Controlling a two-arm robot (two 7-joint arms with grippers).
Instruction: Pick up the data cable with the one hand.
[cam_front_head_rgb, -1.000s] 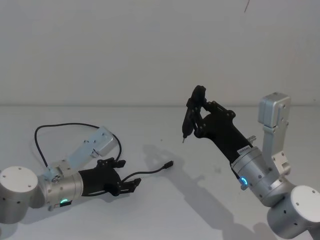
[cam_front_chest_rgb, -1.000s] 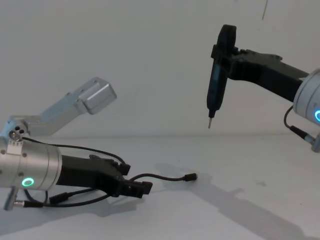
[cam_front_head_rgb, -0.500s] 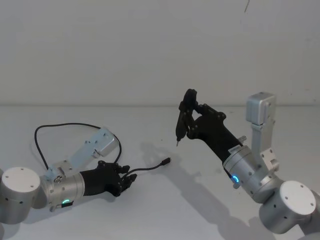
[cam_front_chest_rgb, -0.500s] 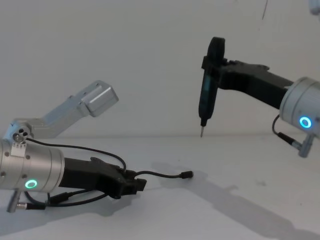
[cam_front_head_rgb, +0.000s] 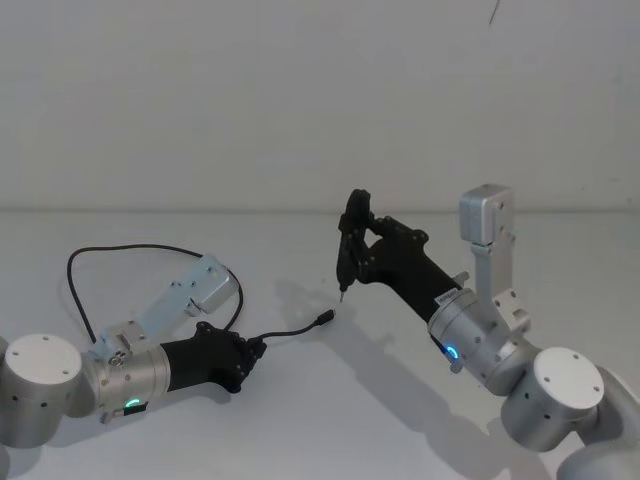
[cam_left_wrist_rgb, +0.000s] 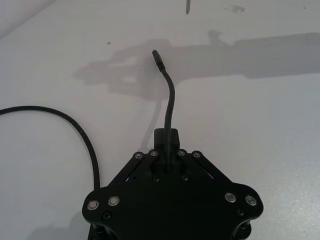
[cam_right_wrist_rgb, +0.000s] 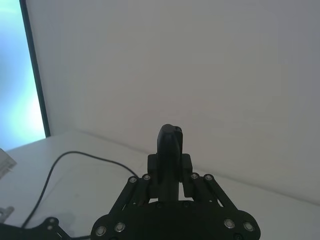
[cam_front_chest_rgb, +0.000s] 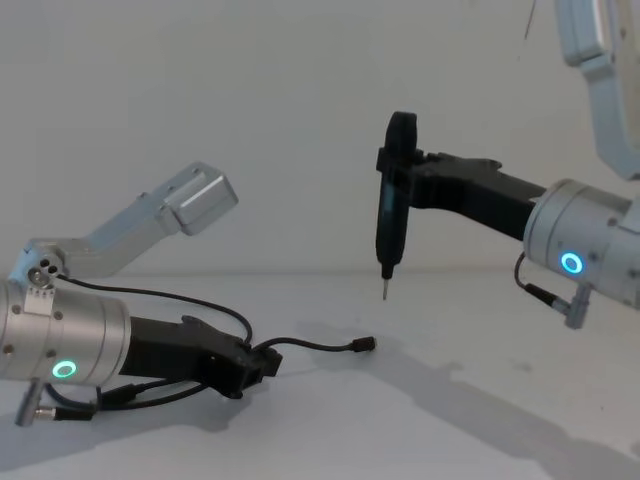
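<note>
So far: the long, thin black data cable (cam_front_head_rgb: 140, 247) was judged to be already seized by the left gripper (cam_front_head_rgb: 243, 357); no lift could be seen yet, as the gripper was held low over the flat white table (cam_front_head_rgb: 300, 425).
Left gripper: its fingers were pressed together on the cord (cam_left_wrist_rgb: 171, 100) a short way back from one end, as seen in the left wrist view.
Cable: the short free end was stretched forward from the grip to a small black plug (cam_front_head_rgb: 326, 319); whether that plug rested on the table or was held just above it could not be told. The rest was laid in a wide loose loop beside the left arm, passing behind its boxy silver link (cam_front_head_rgb: 205, 283).
Right gripper (cam_front_chest_rgb: 400, 165): it was held raised and was clamped on an upright black pen-shaped tool (cam_front_chest_rgb: 390, 225), whose thin metal tip was hung near the plug, above it and apart from it.
Left to do: the cable was yet to be raised clear of the table, loop included.
Room: open table was left ahead of the plug and towards the robot; the far edge was closed off by a plain white wall (cam_front_head_rgb: 300, 100). A straight upward lift was judged to be free, though the tool tip was close to the plug's path.
</note>
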